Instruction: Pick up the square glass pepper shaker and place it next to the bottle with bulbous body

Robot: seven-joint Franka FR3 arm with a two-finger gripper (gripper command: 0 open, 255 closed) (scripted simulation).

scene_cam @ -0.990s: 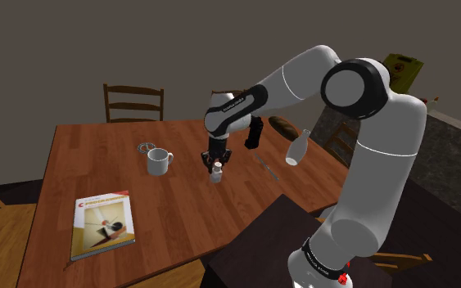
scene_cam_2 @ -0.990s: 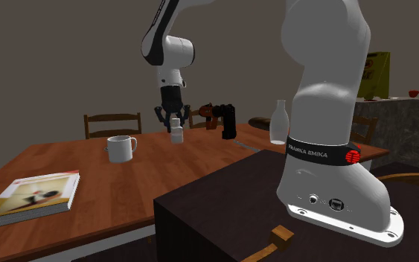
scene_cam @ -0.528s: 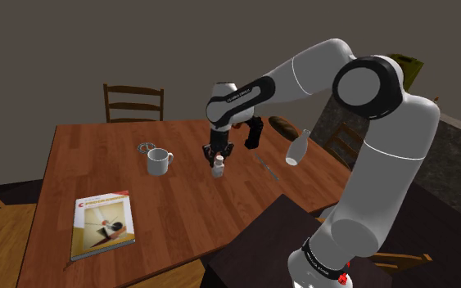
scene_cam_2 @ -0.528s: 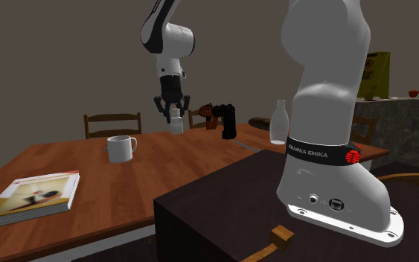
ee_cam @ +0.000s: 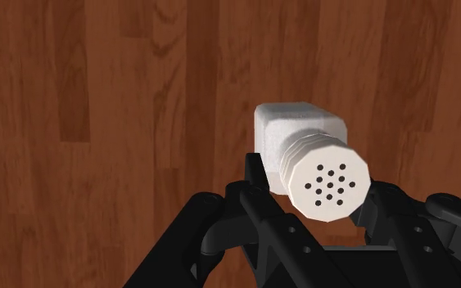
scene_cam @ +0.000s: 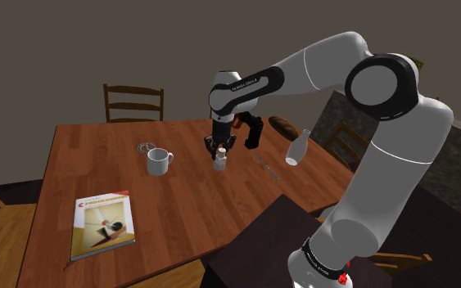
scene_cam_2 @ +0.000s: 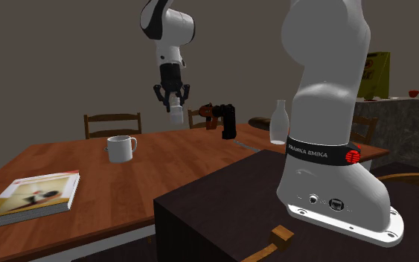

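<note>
My gripper (scene_cam: 220,146) is clamped on the white square pepper shaker (scene_cam: 219,159), its perforated cap facing my wrist. Shaker hangs above the wooden table (scene_cam: 97,168). Shoulder view: bulbous bottle (scene_cam: 296,149) at 3 o'clock, well apart; mug (scene_cam: 160,160) at 9.

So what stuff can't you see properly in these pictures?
Pepper shaker: in the wrist view its own cap and the black fingers hide its bottom.
Reddish thing: in the second exterior view the black object in front covers part of it.
Small round thing behind the mug, shoulder view: too small to name.
Book, shoulder view: the cover's words are too small to read.
</note>
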